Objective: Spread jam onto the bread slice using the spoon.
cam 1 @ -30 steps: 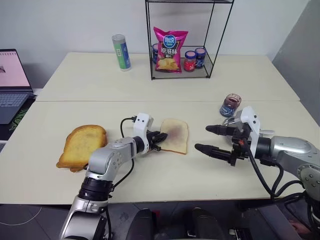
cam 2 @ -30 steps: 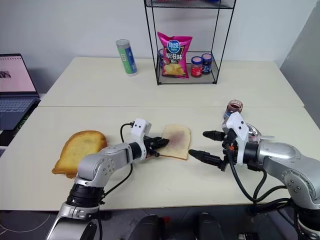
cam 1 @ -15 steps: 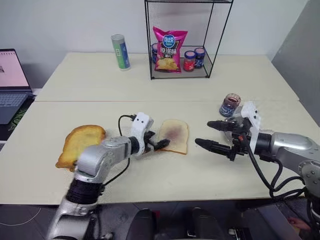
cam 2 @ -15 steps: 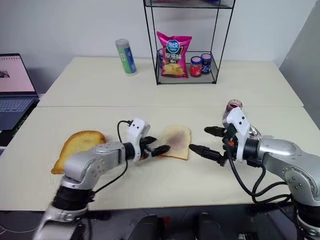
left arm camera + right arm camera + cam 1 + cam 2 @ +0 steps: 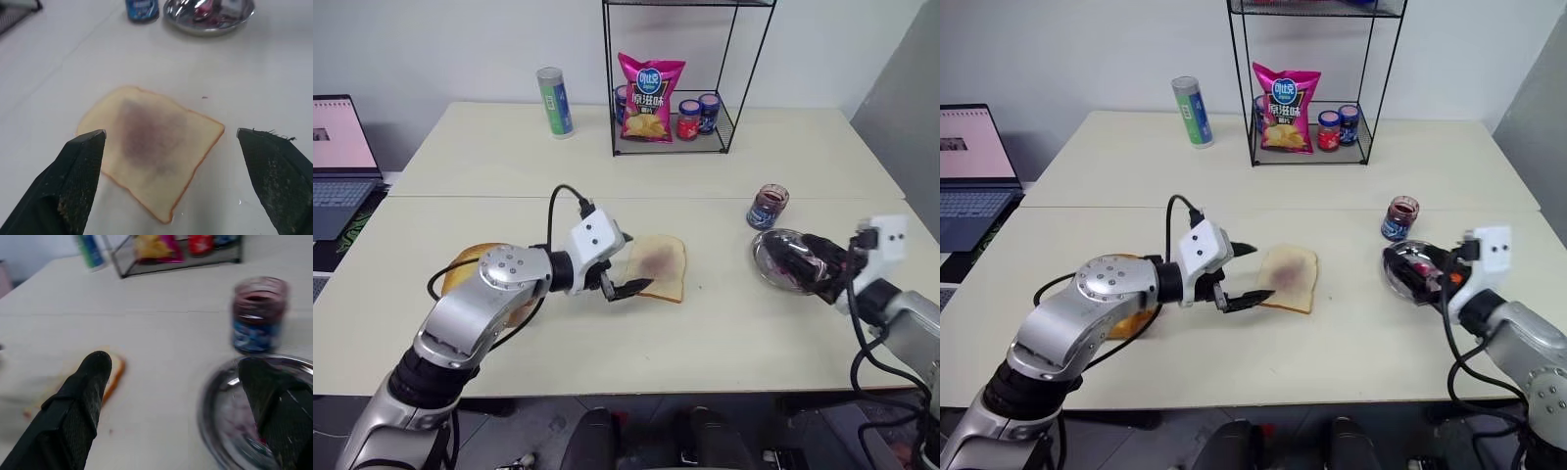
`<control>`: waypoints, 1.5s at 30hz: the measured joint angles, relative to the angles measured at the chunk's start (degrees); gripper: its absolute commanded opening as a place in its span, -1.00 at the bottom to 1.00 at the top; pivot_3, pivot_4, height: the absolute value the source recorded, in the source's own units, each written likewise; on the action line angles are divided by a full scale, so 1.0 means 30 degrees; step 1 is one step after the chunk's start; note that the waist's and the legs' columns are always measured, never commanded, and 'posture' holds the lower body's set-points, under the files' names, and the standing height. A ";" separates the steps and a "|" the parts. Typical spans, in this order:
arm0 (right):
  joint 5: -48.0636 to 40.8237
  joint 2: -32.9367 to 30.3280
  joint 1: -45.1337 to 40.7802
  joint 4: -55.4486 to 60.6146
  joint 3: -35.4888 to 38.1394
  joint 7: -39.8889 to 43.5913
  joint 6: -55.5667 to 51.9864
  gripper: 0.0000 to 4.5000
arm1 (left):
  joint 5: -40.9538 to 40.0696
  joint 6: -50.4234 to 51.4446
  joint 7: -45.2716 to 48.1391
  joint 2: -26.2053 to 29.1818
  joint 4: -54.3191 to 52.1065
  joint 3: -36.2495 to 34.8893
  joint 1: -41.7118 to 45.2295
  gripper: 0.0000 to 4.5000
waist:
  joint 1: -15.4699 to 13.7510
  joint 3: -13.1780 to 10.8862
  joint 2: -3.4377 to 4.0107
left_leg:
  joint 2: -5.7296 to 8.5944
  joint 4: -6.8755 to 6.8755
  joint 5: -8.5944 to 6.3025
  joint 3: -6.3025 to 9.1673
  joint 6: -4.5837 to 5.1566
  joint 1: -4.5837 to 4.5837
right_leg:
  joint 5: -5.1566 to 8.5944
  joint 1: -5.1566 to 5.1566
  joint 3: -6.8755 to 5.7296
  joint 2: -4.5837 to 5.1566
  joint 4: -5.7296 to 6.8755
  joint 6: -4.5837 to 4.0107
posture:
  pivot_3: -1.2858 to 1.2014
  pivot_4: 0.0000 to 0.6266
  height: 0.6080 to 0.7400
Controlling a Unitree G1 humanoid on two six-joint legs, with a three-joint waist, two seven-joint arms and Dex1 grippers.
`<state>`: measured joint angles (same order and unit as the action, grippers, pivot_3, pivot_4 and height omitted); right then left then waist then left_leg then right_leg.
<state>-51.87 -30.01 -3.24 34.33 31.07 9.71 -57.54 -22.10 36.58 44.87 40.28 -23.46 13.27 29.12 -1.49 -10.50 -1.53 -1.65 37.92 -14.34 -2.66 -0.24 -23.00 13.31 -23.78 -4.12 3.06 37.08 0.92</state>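
Bread slice with its jam smear lies flat mid-frame on the desk. Left tool hovers at its left edge, fingers apart, empty. Right tool, also spread and empty, sits over the metal dish at right, where I judge the spoon lies; right arm nearer.

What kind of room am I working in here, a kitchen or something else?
Probably an office or lab set up as a snack station, not a kitchen: plain pale tables against a bare wall, an open laptop at the edge, and a wire rack holding a chip bag and small jars.
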 measured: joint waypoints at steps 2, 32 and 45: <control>0.0164 0.0470 0.0733 -0.0023 0.0852 -0.0653 0.0322 1.00 | 0.0120 -0.1014 0.0616 -0.0730 0.0564 0.0209 0.0481 0.99 | 0.0009 0.0001 -0.0002 | -0.0002 0.0013 -0.0012 -0.0023 0.0020 0.0001 | -0.0007 0.0000 0.0019 -0.0001 -0.0008 0.0014 | 0.03 -0.52 1.00; -0.2352 0.4031 -0.4530 -1.4480 0.3768 -0.2815 0.6151 1.00 | 0.5140 -0.5987 0.1368 -0.6647 0.5056 0.3634 0.1552 0.99 | 0.0484 0.0048 0.0084 | -0.0005 0.0020 -0.0044 -0.0224 0.0093 0.0011 | -0.0068 -0.0080 0.0213 -0.0027 0.0010 0.0111 | 0.03 -0.52 1.00; -0.2010 0.4081 -0.6652 -1.6993 0.3275 -0.2333 0.7243 1.00 | 0.5257 -0.5097 0.0663 -0.7000 0.4407 0.3667 0.1159 0.99 | 0.0535 0.0048 0.0084 | -0.0008 0.0014 -0.0044 -0.0238 0.0093 0.0010 | -0.0069 -0.0084 0.0228 -0.0028 0.0009 0.0109 | 0.03 -0.52 1.00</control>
<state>-57.90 -17.76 -23.19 -16.65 40.89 2.71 -35.81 -6.33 21.28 46.85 19.28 -10.24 24.27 32.60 0.12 -10.36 -1.28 -1.68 37.96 -14.47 -3.37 0.04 -22.97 13.10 -24.03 -3.43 2.97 37.11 1.25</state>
